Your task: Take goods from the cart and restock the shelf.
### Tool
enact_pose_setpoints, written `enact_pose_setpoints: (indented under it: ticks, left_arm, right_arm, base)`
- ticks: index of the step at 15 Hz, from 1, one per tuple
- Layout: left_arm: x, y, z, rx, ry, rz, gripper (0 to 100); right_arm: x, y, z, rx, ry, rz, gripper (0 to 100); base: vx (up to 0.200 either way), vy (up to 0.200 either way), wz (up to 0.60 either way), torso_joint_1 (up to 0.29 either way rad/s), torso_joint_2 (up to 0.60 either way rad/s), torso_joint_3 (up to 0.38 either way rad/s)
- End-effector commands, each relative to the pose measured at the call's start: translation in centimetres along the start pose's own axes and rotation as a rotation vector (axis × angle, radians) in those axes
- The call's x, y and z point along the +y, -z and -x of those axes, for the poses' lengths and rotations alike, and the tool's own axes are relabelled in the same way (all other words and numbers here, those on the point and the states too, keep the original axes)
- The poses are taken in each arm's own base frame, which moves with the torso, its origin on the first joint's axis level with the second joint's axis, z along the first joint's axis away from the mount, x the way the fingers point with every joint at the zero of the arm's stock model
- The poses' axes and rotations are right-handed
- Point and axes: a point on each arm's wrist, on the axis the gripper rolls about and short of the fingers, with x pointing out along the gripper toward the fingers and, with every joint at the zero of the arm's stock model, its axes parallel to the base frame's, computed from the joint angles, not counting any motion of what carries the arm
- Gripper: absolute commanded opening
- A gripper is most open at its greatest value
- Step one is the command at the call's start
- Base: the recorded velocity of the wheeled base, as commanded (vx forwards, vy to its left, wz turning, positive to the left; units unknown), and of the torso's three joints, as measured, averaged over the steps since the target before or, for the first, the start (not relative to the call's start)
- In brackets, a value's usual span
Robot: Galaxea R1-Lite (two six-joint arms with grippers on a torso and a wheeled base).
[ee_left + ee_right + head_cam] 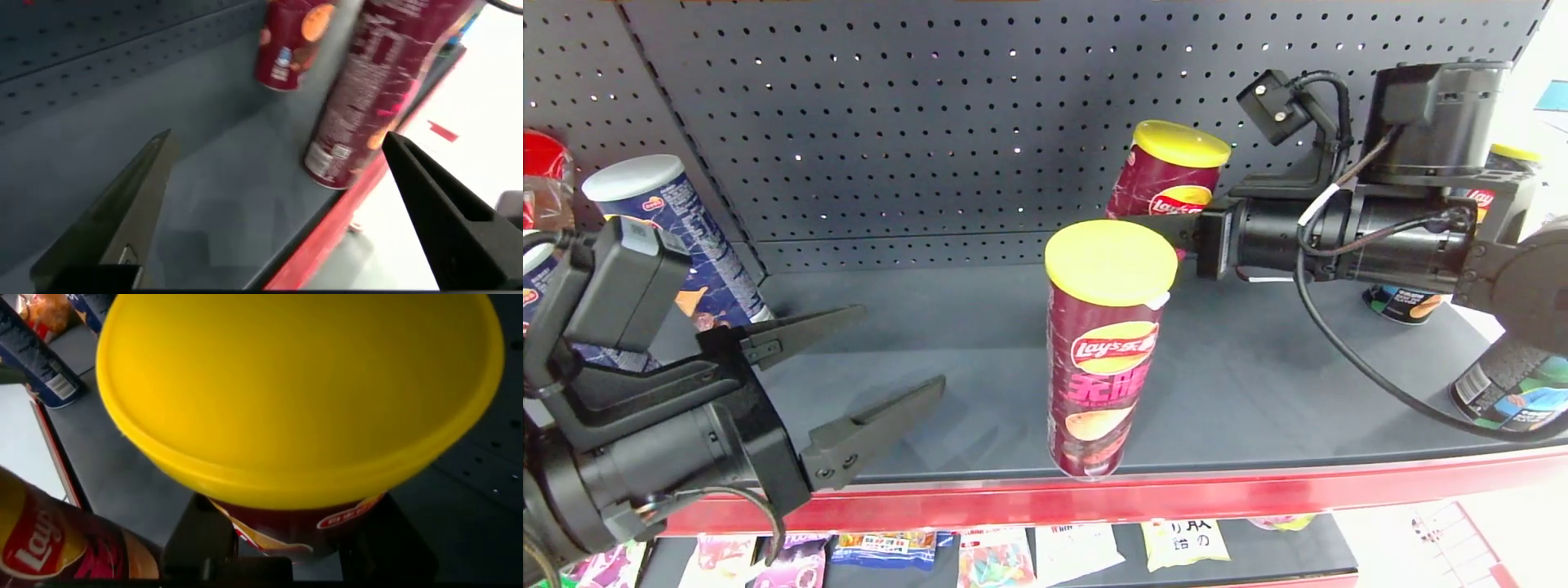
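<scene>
Left tool (903,347), spread wide and empty, hung over the shelf's (1258,384) left front edge. One crisp can (1103,359) stood upright at mid front edge. Right tool (1176,233) clasped a second can (1172,175), tilted near the back edge and apparently not yet placed.

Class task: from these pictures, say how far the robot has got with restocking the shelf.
Done: one maroon can stands upright at the front edge of the shelf. In hand: the right gripper grips a second maroon can, tilted, near the pegboard. Left: setting that can upright; the left gripper is open and empty, free to fetch more.
</scene>
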Motion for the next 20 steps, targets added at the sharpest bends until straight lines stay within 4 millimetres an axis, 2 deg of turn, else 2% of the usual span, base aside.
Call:
enact_pose_setpoints:
  ticks: [1, 15, 16, 20]
  left_arm:
    - [0.12, -0.03, -0.05, -0.001, -0.029, 0.021, 100]
    - [0.16, 0.02, -0.11, 0.002, -0.032, 0.024, 100]
    - [0.16, 0.02, -0.11, 0.002, -0.033, 0.024, 100]
    - [0.28, 0.00, -0.13, 0.002, -0.039, 0.025, 100]
  right_arm:
    - [0.11, 0.44, -0.94, 0.014, -0.005, -0.003, 0]
    - [0.60, 1.10, -1.41, 0.037, -0.015, -0.008, 0]
    - [0.66, 1.28, -1.42, 0.043, -0.017, -0.010, 100]
    - [0.71, 1.14, -1.21, 0.039, -0.009, -0.010, 100]
  base:
    - [0.000, 0.000, 0.00, 0.000, 0.00, 0.000]
    - [0.000, 0.000, 0.00, 0.000, 0.00, 0.000]
    - [0.000, 0.000, 0.00, 0.000, 0.00, 0.000]
    - [0.000, 0.000, 0.00, 0.000, 0.00, 0.000]
